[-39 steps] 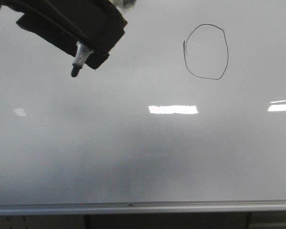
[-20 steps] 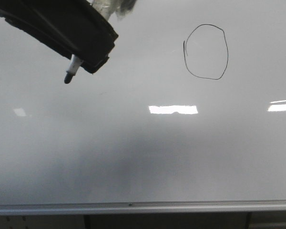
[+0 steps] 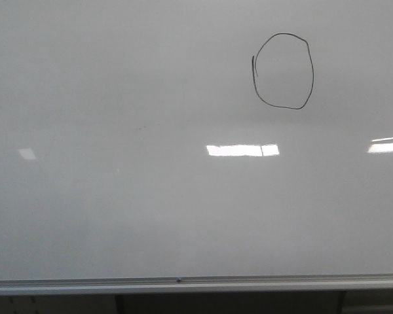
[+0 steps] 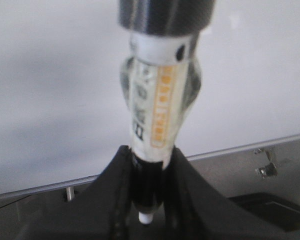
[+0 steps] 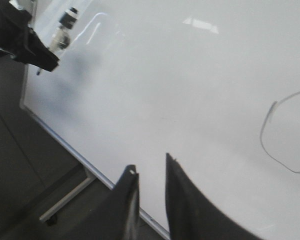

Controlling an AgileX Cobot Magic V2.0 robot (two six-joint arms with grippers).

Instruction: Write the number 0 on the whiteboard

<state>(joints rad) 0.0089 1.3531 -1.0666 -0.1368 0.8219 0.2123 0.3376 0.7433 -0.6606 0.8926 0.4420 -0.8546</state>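
The whiteboard [image 3: 150, 216] fills the front view, with its silver rail [image 3: 183, 282] along the near edge. The number 0 [image 3: 312, 72] is a thin black oval at the upper right of the board. Part of the number 0 also shows in the right wrist view [image 5: 262, 140]. My left gripper [image 4: 150, 155] is shut on a marker [image 4: 157, 110], off the board near the rail. It is out of the front view, but the right wrist view shows it [image 5: 42, 55] by the board's far corner. My right gripper [image 5: 150, 170] is empty, its jaws a narrow gap apart, above the board's edge.
Bright rectangular light reflections [image 3: 242, 150] lie across the board. The board's stand leg [image 5: 65, 200] and dark floor show below the rail. A metal bracket [image 4: 266, 167] sits under the rail in the left wrist view.
My left gripper with the marker has moved to the left, out of the front view. The number 0 on the board is unchanged.
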